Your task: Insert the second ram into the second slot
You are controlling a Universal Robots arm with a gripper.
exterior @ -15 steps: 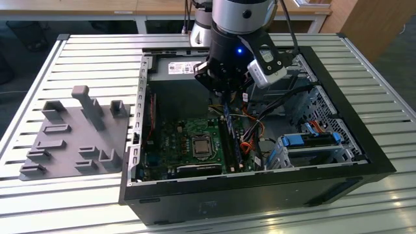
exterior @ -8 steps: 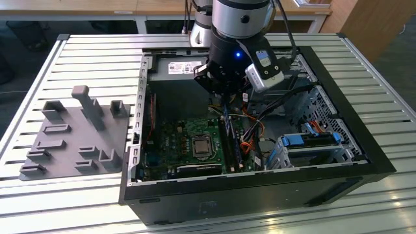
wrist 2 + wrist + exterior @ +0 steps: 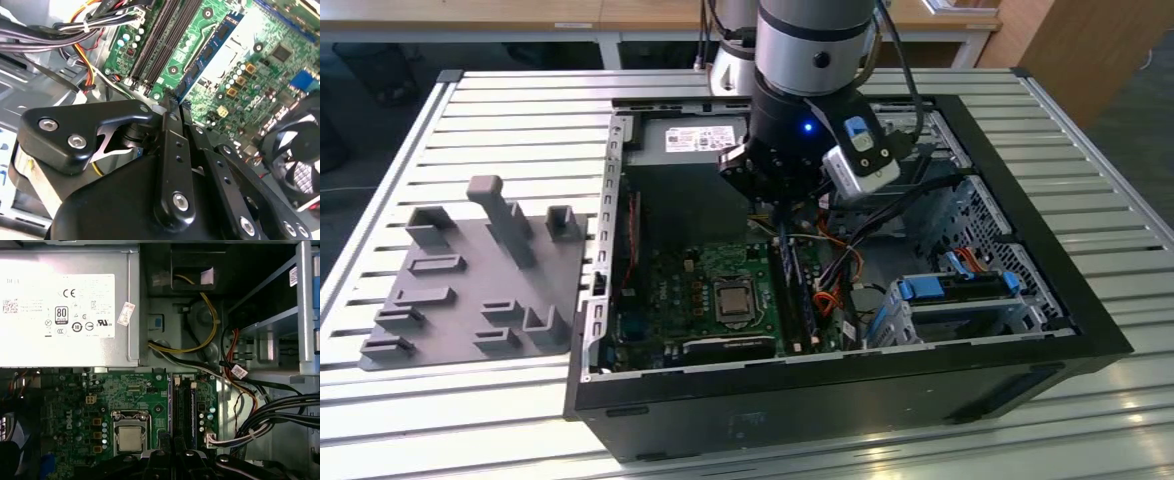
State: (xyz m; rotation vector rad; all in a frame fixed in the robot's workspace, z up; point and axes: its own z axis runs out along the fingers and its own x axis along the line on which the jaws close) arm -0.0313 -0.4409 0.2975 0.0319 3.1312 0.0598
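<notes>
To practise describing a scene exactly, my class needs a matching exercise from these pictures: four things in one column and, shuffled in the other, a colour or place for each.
Things:
1 power supply
2 drive-bay clip
3 moulded tray
4 gripper

Descriptions:
A bright blue
B over the motherboard, inside the case
C grey, on the slatted table outside the case
D silver, with a white label

Pairs: 1-D, 2-A, 3-C, 4-B.
</notes>
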